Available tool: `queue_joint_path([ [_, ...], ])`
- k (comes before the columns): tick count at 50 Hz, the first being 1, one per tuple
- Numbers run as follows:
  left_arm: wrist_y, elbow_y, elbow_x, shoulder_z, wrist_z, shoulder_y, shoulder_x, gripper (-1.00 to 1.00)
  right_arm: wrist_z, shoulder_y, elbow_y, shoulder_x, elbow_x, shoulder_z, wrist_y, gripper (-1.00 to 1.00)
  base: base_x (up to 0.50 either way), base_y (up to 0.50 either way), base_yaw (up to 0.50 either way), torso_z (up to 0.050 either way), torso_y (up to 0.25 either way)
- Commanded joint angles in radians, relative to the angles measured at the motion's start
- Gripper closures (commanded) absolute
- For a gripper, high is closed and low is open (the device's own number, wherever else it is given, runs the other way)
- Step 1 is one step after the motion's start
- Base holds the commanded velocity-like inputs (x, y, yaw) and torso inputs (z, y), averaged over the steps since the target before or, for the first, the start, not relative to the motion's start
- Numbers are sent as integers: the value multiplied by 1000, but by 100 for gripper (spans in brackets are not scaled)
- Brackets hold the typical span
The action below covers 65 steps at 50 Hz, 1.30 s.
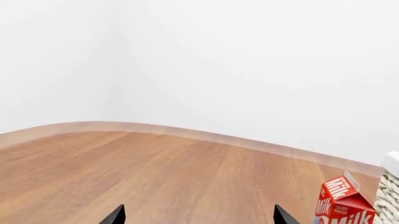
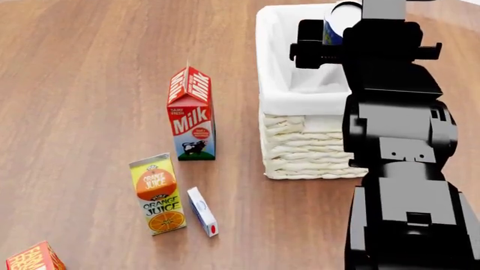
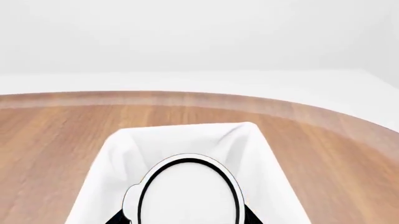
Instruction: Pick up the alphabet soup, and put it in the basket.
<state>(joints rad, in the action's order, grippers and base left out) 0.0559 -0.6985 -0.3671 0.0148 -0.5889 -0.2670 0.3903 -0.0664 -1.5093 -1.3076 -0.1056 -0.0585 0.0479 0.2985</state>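
Held alphabet soup [image 3: 187, 196] btwn right gripper [image 3: 184, 217] fingers, above basket [image 2: 281, 67]. Likely rigid, smooth-walled, so gripped across sides. Left gripper [image 1: 198, 215] fingers wide, empty.

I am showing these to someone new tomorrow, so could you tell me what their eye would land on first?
Most striking is the black right arm filling the head view's right side, its gripper holding the alphabet soup over the basket. In the right wrist view the can's white top sits above the basket's white lining. Next, the red milk carton stands left of the basket, with the orange juice carton nearer the robot.
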Motion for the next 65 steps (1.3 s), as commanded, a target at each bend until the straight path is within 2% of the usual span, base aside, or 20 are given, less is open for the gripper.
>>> queue_joint_path([
  [1, -3, 29, 26, -22, 24, 23, -15, -100, -43, -34, -1, 31, 43, -39, -46, 100, 0, 0, 0, 0, -236],
  [8, -3, 27, 6, -24, 27, 22, -13, -100, -43, -37, -1, 30, 46, -45, -47, 100, 0, 0, 0, 0, -220],
  [53, -18, 19, -14, -28, 18, 6, -6, -100, -1, -17, -1, 39, 55, -65, -79, 100, 0, 0, 0, 0, 0],
  [54, -18, 18, -14, -28, 18, 5, -5, -100, 0, -17, -1, 39, 55, -66, -80, -100, 0, 0, 0, 0, 0],
  [65, -18, 14, -17, -25, 16, 4, -2, -100, 7, -29, -1, 38, 46, -83, -124, -100, 0, 0, 0, 0, 0],
])
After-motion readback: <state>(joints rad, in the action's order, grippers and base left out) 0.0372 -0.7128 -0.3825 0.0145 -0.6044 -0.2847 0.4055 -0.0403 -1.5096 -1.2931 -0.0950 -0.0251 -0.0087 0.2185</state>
